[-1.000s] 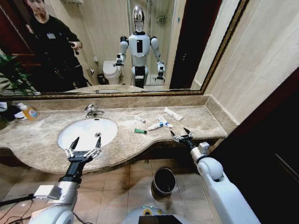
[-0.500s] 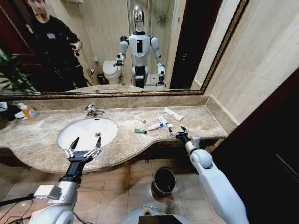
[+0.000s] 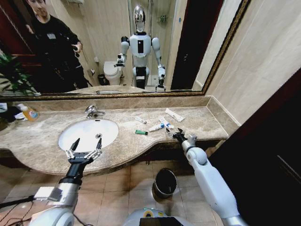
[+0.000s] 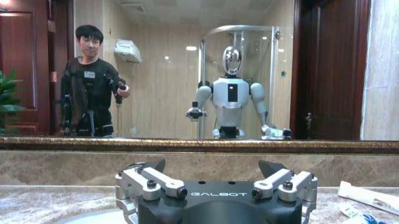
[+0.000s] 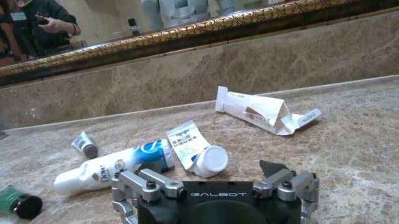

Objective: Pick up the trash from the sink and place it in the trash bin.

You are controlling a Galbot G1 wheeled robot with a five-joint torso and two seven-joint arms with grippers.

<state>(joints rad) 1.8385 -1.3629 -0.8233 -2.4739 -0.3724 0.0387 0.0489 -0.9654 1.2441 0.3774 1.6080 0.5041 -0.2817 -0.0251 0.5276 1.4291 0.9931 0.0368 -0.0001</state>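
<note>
We are reaching our right gripper, jaws spread, toward the white-and-blue tube at ten o'clock; approaching low, centring it. Left gripper is waiting, jaws released.

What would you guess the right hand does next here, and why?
Probably ease forward a little and close on the nearest litter. The right gripper hangs open over the marble counter, just short of the small capped tube and the white-and-blue tube, holding nothing. The trash bin waits on the floor below. The left gripper hovers open by the sink.
</note>
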